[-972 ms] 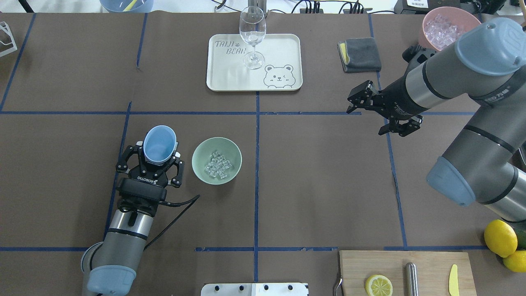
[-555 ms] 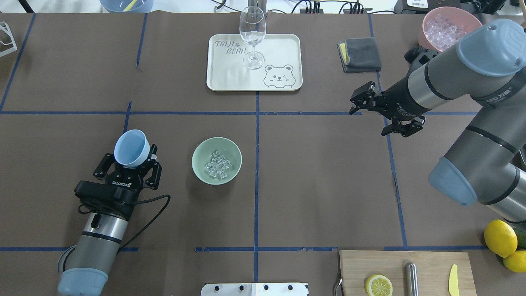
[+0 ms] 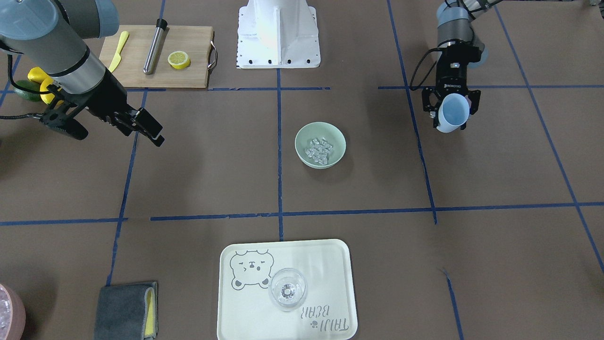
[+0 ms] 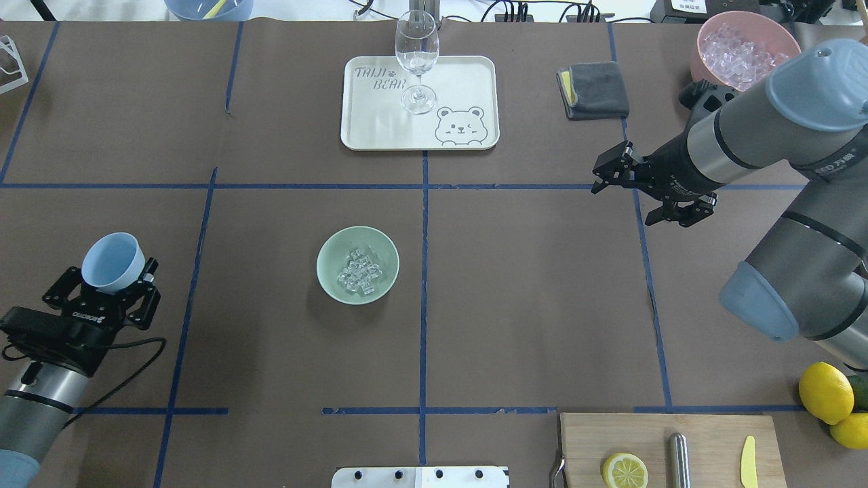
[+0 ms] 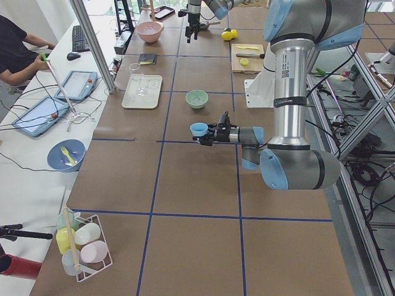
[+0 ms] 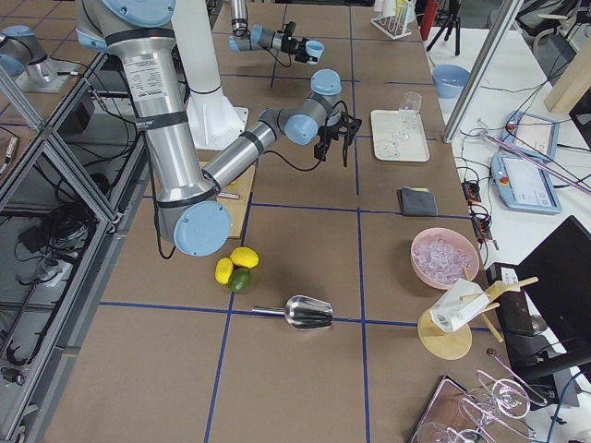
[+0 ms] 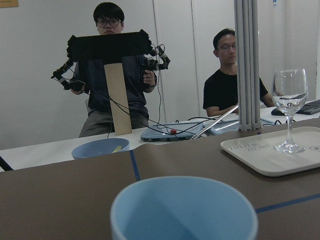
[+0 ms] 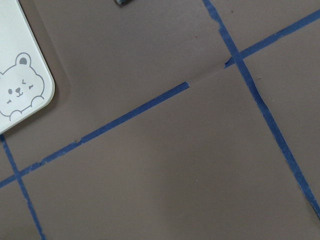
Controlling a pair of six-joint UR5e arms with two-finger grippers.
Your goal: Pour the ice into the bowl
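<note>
The mint-green bowl [image 4: 339, 245] stands left of the table's middle and also shows in the front view [image 3: 304, 134]. A small pile of clear ice cubes [image 4: 359, 271] lies in it, seen too in the front view [image 3: 320, 148]. My left gripper [image 4: 108, 272] is far left of the bowl, shut on a light blue cup [image 4: 112, 261]. The cup looks upright and empty in the left wrist view [image 7: 184, 210]. My right gripper [image 4: 627, 202] is open and empty, hovering over the table's right side, well away from the bowl.
A pink bowl of ice [image 4: 742, 47] sits at the back right, with a grey cloth [image 4: 595, 89] beside it. A wine glass [image 4: 416, 54] stands on a cream tray [image 4: 468, 81] at the back centre. A cutting board [image 4: 705, 434] with a lemon slice [image 4: 624, 470] and whole lemons [image 4: 825, 392] lie front right.
My left arm has carried the blue cup leftward, away from the bowl. My right gripper has drifted slightly right. The ice stays in the bowl.
</note>
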